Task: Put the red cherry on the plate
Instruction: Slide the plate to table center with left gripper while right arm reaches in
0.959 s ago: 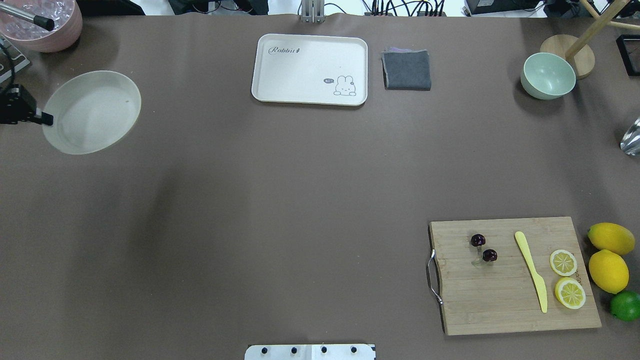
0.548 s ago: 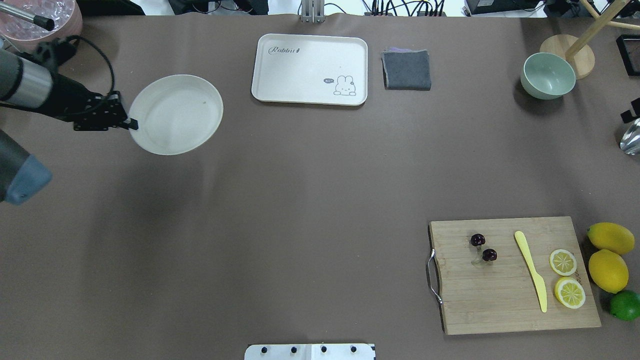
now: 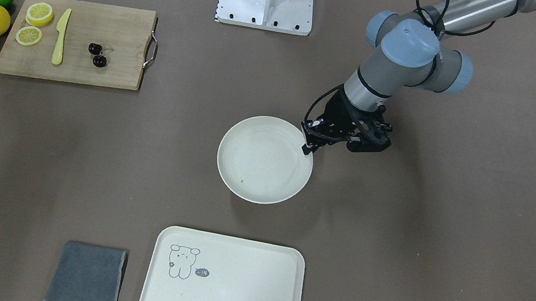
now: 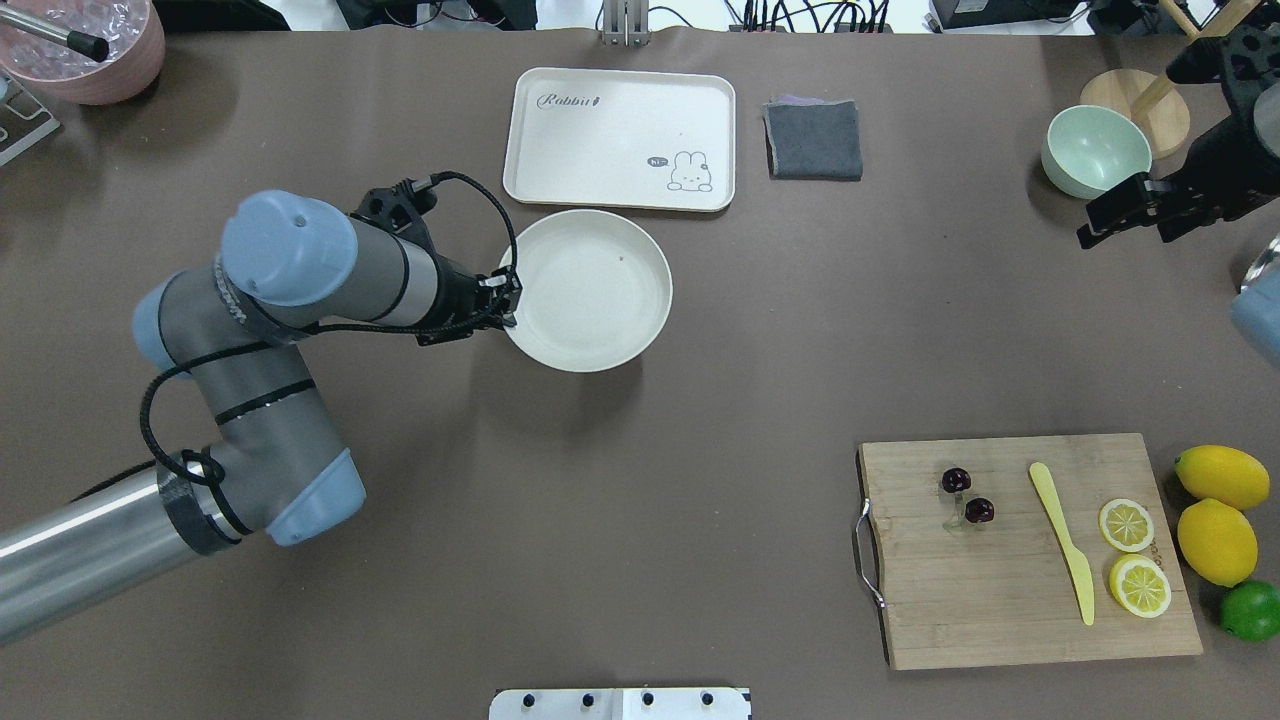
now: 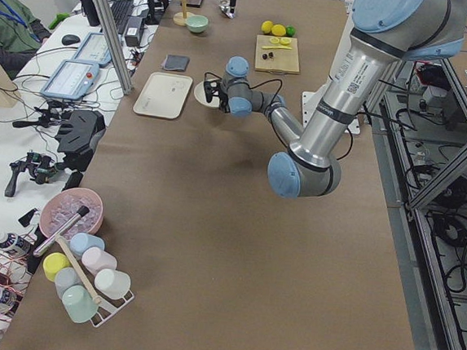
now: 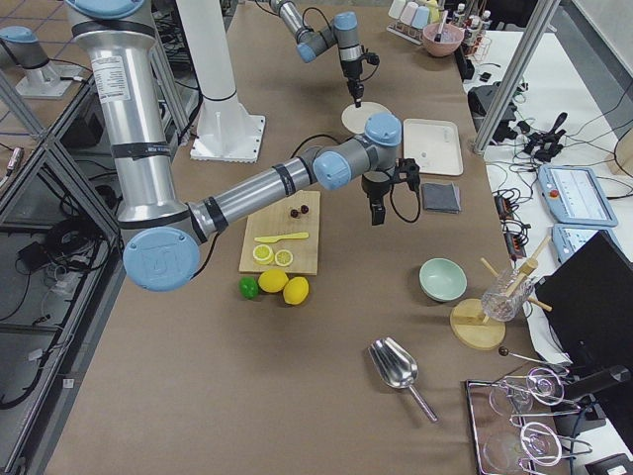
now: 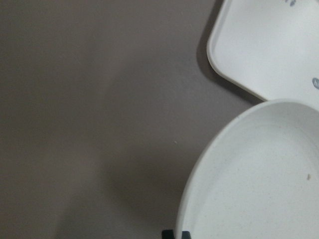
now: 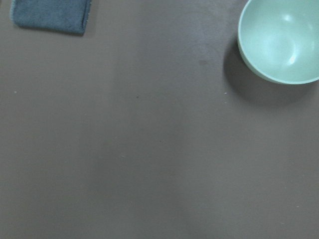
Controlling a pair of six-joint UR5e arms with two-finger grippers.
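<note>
- wooden cutting board [image 4: 1030, 600], nearest the robot's base on its right side: the red cherry [image 4: 966, 497] lies on it, a joined pair of dark fruits, between the metal handle and a yellow knife [image 4: 1062, 540].
- two lemon slices [image 4: 1127, 524] lie on the same board past the knife; two whole lemons [image 4: 1216, 541] and a lime [image 4: 1250, 610] sit on the table just beside the board's outer edge.
- plate [image 4: 600, 300], mid-table, well apart from the cherry: round, cream-white, with nothing on it but a tiny speck, held clear of the table with its shadow beneath it.
- left gripper [image 4: 508, 300]: pinched closed on the plate's rim at the side towards the left arm; the wrist view shows a fingertip [image 7: 174, 234] at the rim.
- rectangular cream tray [image 4: 620, 140] with a rabbit drawing, just beyond the plate, close to it but not touching.
- folded grey cloth [image 4: 813, 140], beside the tray on the robot's right.
- right gripper [image 4: 1100, 225]: hangs above bare table near the pale green bowl [image 4: 1096, 152], nothing seen in it; the claw is wide open.
- pink bowl [image 4: 90, 50], far corner on the robot's left.
</note>
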